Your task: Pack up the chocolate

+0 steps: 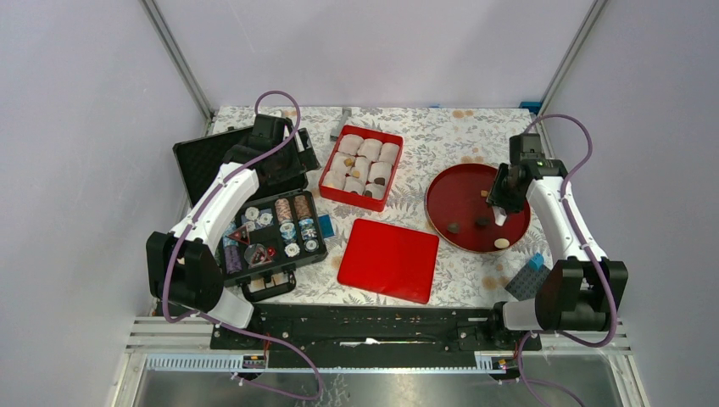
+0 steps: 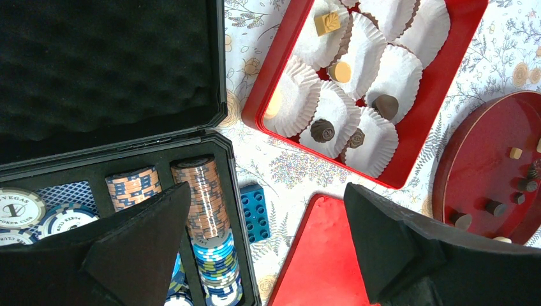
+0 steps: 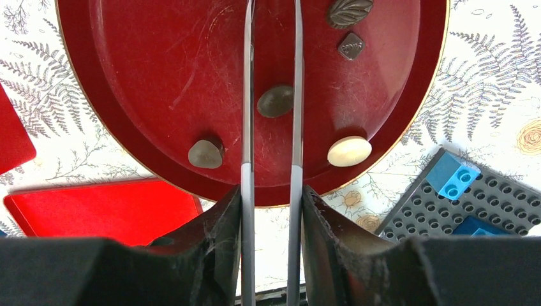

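Several chocolate lumps lie on the round dark-red tray (image 3: 147, 76): a dark one (image 3: 275, 101), a brown one (image 3: 206, 153), a pale one (image 3: 349, 151) and two embossed ones (image 3: 349, 11). My right gripper (image 3: 271, 191) is shut on grey tweezers (image 3: 247, 95). Their two blades stand apart on either side of the dark lump. The red box (image 2: 255, 102) holds white paper cups, several with a chocolate (image 2: 322, 130) inside. My left gripper (image 2: 266, 191) hangs open and empty above the poker chip case.
An open black case (image 1: 271, 233) with chip stacks sits at the left, its foam lid behind it. A blue brick (image 2: 254, 212) lies between case and lid. A grey studded plate with blue bricks (image 3: 472, 204) lies beside the tray at the near right.
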Controlling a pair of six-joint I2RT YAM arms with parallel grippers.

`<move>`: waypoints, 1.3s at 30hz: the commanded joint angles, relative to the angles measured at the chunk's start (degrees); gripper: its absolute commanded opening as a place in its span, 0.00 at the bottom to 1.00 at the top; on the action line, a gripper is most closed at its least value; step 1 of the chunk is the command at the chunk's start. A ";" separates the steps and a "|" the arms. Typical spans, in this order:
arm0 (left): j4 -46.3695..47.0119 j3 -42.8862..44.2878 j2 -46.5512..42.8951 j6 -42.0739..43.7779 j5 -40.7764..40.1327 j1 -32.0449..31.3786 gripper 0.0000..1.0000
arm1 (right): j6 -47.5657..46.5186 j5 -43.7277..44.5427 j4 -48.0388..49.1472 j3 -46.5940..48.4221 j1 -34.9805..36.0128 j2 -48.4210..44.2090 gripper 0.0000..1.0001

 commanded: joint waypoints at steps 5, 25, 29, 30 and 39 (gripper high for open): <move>3.01 1.27 -1.40 1.18 0.60 0.37 0.99 | -0.94 -5.03 4.13 -0.05 -1.92 1.81 0.45; 3.01 0.82 -2.40 0.22 0.31 0.37 0.99 | -5.25 -4.78 3.98 -0.51 -1.84 5.52 0.41; 3.00 0.64 -2.42 0.23 0.23 0.38 0.99 | -5.05 -4.86 2.83 -0.64 -1.84 4.68 0.41; 3.01 0.65 -2.35 0.14 0.29 0.38 0.99 | -5.13 -4.79 2.49 -0.61 -1.84 4.59 0.41; 3.07 0.68 -2.07 0.09 0.60 0.37 0.99 | -6.54 -3.24 0.92 -0.52 -1.78 4.53 0.40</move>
